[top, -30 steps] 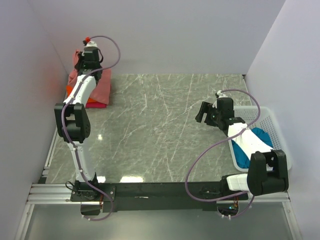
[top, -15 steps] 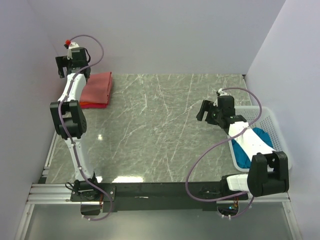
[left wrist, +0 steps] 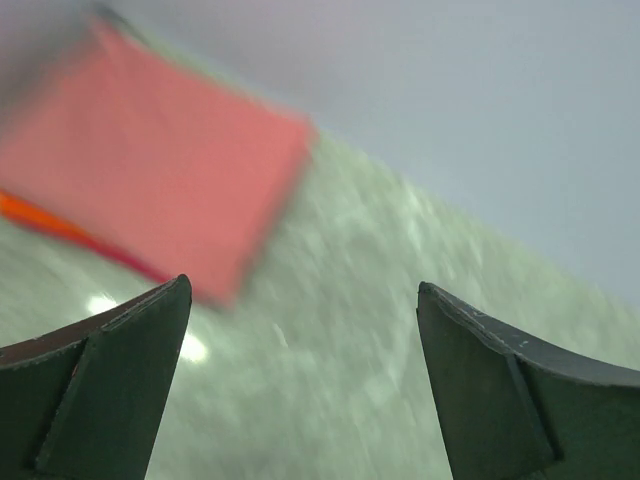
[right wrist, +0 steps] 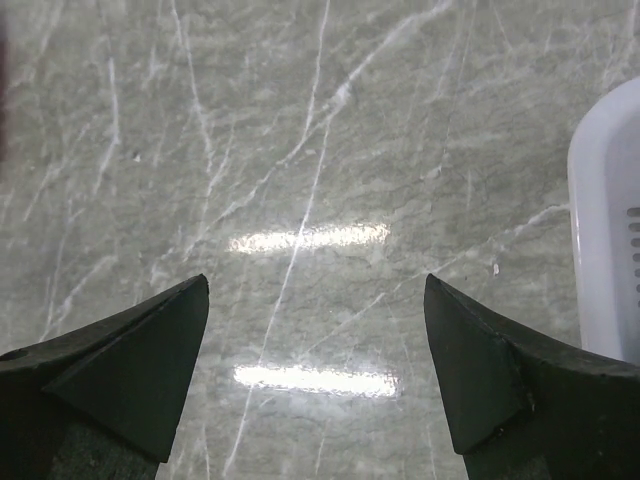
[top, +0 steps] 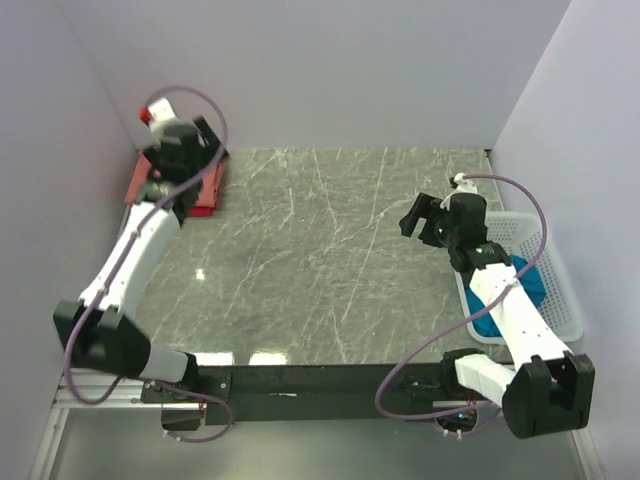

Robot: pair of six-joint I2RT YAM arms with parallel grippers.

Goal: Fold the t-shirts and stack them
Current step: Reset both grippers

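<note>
Far left, in the back corner of the grey-green marble-patterned tabletop (top: pixel 320 250), close against the side wall: a stack of folded soft cloth t-shirts (top: pixel 208 190). On top, a salmon-red shirt (left wrist: pixel 150 165), lying flat with straight edges. Beneath it, showing along the near edge, a bright orange layer (left wrist: pixel 35 212) and a thin darker red line, both blurred in the wrist view. Partly covered from above by the left arm.

High above and in front of that stack: the black left gripper (left wrist: pixel 302 300), tilted down toward the table. Fingers (left wrist: pixel 110 390) spread wide, holding nothing, only bare marble in the gap. Not touching the cloth in the wrist view, with the stack up and to the left of the gap.

Across the middle: marble streaked with white veins and a few bright lamp glints.

Right of centre: the black right gripper (right wrist: pixel 316 290), held over the table just left of the basket and pointed toward the middle. Also spread wide and holding nothing, with only veined marble between the two tips.

Far right, near the side wall: a white plastic lattice basket (top: pixel 560 280), one rounded corner of its rim at the right edge of the right wrist view. Inside it, a crumpled, unfolded teal-blue t-shirt (top: pixel 530 282), partly hidden under the right forearm.
</note>
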